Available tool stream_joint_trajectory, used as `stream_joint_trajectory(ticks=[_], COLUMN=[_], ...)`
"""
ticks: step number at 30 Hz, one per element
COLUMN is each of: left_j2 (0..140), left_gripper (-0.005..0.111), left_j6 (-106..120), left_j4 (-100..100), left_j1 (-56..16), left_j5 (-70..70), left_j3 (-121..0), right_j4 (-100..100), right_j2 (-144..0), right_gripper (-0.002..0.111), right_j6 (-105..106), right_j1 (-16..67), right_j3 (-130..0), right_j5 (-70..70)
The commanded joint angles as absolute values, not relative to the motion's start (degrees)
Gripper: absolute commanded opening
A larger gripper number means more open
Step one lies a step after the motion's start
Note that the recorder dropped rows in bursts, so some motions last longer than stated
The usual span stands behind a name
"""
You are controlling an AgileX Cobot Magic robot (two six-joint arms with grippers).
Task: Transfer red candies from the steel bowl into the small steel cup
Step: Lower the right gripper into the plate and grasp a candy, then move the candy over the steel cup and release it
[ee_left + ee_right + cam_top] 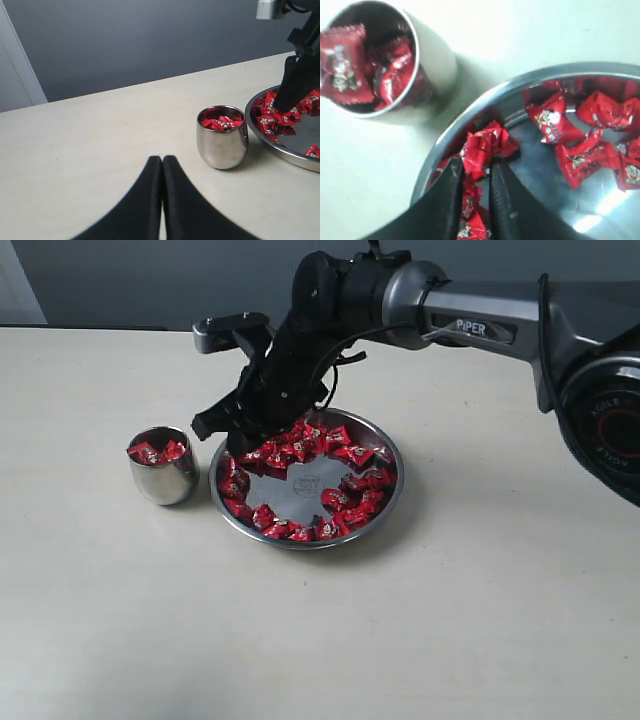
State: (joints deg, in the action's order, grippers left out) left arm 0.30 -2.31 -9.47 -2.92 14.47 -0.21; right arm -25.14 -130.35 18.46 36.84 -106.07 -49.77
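Note:
The steel bowl (392,495) sits mid-table with many red candies (350,495) ringing its flat bottom. Left of it stands the small steel cup (165,478), holding a few red candies (158,452). My right gripper (262,443) is raised over the bowl's far-left side, by the cup. In the right wrist view its fingers (476,167) are shut on one red candy (482,149) above the bowl, with the cup (437,60) close beyond. My left gripper (162,159) is shut on nothing, over bare table short of the cup (222,145).
The right arm (470,325) stretches from the right edge across the back of the bowl. The tabletop (450,620) is pale. A grey wall runs behind the table's far edge (125,87).

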Motion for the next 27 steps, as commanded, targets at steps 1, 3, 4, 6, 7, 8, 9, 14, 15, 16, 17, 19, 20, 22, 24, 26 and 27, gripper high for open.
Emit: stream_joint_trajectory(ticks=[1, 3, 4, 6, 7, 8, 9, 14, 15, 16, 17, 19, 20, 22, 24, 26, 27], left_j2=[0.0, 0.0, 0.0, 0.0, 0.0, 0.0, 0.0, 0.0, 0.0, 0.0, 0.0, 0.0, 0.0, 0.0, 0.0, 0.0, 0.0], left_gripper=[0.001, 0.001, 0.001, 0.001, 0.001, 0.001, 0.001, 0.001, 0.001, 0.001, 0.001, 0.001, 0.001, 0.001, 0.001, 0.001, 0.001], left_j6=[-2.5, -2.5, -2.4, -2.4, -2.4, -2.4, -2.4, -2.4, -2.4, -2.4, -2.4, -2.4, -2.4, -2.4, -2.4, -2.4, -2.4], left_j4=[-9.3, -9.3, -9.3, -9.3, -9.3, -9.3, -9.3, -9.3, -9.3, -9.3, -9.3, -9.3, -9.3, -9.3, -9.3, -9.3, -9.3], left_j1=[-2.9, -2.9, -2.9, -2.9, -2.9, -2.9, -2.9, -2.9, -2.9, -2.9, -2.9, -2.9, -2.9, -2.9, -2.9, -2.9, -2.9], left_j5=[13.9, 13.9, 13.9, 13.9, 13.9, 13.9, 13.9, 13.9, 13.9, 13.9, 13.9, 13.9, 13.9, 13.9, 13.9, 13.9, 13.9], left_j3=[0.0, 0.0, 0.0, 0.0, 0.0, 0.0, 0.0, 0.0, 0.0, 0.0, 0.0, 0.0, 0.0, 0.0, 0.0, 0.0, 0.0], right_j4=[-31.3, -35.5, -38.5, -41.9, -43.5, -44.5, -44.9, -44.8, -44.8, -44.2, -43.7, -43.7, -43.7, -43.7, -43.7, -43.7, -43.7], right_j2=[-129.0, -129.0, -129.0, -129.0, -129.0, -129.0, -129.0, -129.4, -129.6, -129.5, -129.6, -129.6, -129.6, -129.6, -129.6, -129.6, -129.6], right_gripper=[0.001, 0.001, 0.001, 0.001, 0.001, 0.001, 0.001, 0.001, 0.001, 0.001, 0.003, 0.01, 0.015, 0.025, 0.031, 0.031, 0.031], right_j6=[22.2, 24.7, 26.8, 29.8, 31.3, 32.8, 33.8, 34.7, 35.2, 35.1, 35.1, 35.1, 35.1, 35.1, 35.1, 35.1, 35.1], right_j1=[36.7, 36.8, 37.0, 37.5, 37.9, 38.3, 38.8, 40.4, 40.6, 40.6, 40.6, 40.6, 40.6, 40.6, 40.6, 40.6, 40.6], right_j3=[-106.0, -106.0, -106.0, -106.0, -106.0, -106.0, -106.0, -106.0, -106.0, -106.0, -106.0, -106.0, -106.0, -106.0, -106.0, -106.0, -106.0], right_j5=[-46.8, -45.7, -44.8, -43.2, -42.5, -41.8, -41.1, -38.5, -38.5, -38.5, -38.5, -38.8, -39.0, -38.9, -38.8, -38.8, -38.8])
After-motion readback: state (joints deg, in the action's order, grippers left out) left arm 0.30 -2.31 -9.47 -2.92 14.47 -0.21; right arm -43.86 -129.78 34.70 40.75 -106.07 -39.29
